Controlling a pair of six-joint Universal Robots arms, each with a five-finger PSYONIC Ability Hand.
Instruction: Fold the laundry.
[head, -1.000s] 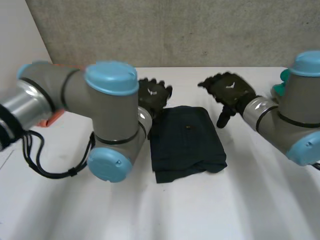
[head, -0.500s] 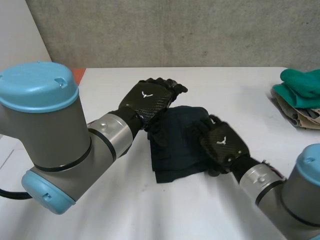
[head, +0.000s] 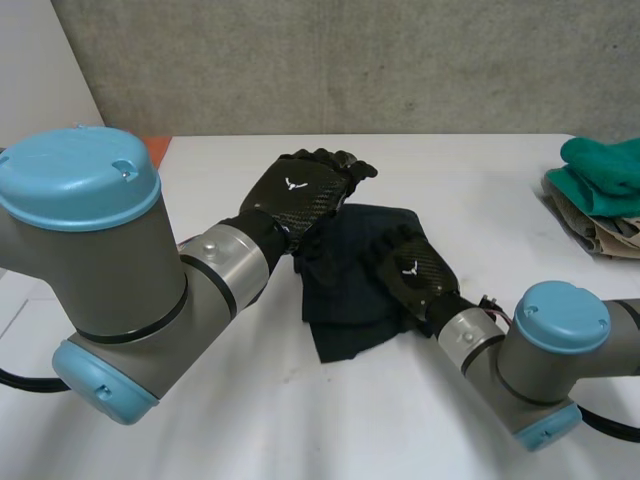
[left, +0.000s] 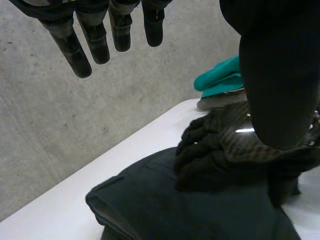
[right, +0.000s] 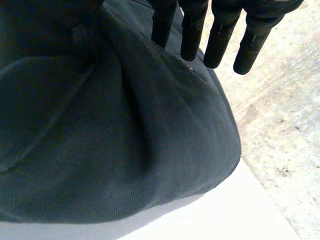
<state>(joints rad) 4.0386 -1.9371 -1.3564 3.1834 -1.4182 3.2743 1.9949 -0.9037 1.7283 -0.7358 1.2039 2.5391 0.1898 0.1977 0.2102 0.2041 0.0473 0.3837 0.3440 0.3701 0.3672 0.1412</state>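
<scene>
Folded dark garment (head: 340, 310) mid-frame on counter (head: 300, 430); right hand (head: 410, 272) flat on its right half, fingers (right: 191, 30) starting to close on the cloth; left hand (head: 300, 195) over upper-left corner, fingers (left: 95, 40) straight, empty.

Bright, even light — soft, diffuse.

No lettering, number or brand name can be read on anything at this moment. One sign is there to be seen: in the head view a small white emblem, shaped like a bird with spread wings, is carried on the woven black back of the left hand (head: 300, 195). The same white winged mark is shown on the back of the right hand (head: 412, 270). Whether it stands for a maker cannot be told from the mark alone.
</scene>
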